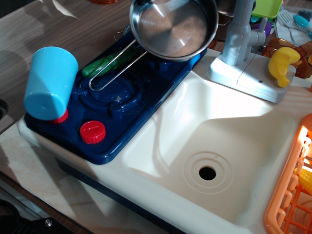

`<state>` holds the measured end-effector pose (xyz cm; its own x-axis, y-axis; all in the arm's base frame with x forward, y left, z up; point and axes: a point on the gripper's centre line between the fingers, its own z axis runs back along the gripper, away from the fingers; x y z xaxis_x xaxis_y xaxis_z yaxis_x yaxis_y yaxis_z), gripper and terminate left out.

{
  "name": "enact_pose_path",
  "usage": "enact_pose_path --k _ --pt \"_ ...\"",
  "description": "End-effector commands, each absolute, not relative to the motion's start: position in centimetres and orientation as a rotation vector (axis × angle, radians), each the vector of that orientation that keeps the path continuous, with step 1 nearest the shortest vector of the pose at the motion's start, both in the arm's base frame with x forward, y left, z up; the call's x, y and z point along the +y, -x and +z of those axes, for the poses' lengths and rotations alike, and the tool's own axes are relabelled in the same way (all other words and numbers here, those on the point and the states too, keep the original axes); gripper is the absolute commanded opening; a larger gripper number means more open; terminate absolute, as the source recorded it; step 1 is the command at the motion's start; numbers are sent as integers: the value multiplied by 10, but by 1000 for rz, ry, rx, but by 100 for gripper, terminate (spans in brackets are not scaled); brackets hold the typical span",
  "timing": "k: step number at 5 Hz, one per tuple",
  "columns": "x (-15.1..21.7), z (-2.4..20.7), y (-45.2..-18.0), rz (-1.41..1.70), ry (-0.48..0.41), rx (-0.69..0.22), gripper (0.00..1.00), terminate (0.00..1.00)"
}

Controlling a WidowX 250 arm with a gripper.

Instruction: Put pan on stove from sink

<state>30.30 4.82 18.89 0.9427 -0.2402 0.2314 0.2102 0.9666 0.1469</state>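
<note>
The shiny steel pan point(173, 27) is over the far burner of the dark blue stove point(146, 97), its top rim cut by the frame edge. Its wire-loop handle point(109, 70) reaches down-left over the near burner point(119, 95). I cannot tell if the pan rests on the stove or hangs just above it. The cream sink point(214, 141) with its drain hole point(207, 172) holds nothing. Only the gripper's dark tip shows, at the top edge by the pan's rim.
A light blue cup point(48, 83) leans tilted on the stove's left edge, covering one red knob; the other knob point(92, 132) is in front. A green cucumber point(105, 63) lies under the pan handle. Grey faucet point(239, 34), a yellow toy point(282, 63) and orange dish rack point(292, 185) stand right.
</note>
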Motion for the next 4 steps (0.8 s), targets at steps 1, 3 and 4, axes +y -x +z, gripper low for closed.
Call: enact_pose_path --k 1,3,4 --pt "61 193 -312 -134 -84 -282 0 0" --pt "60 174 -315 -141 -56 -320 100 0" --pt "60 174 -315 -141 -56 -320 100 100"
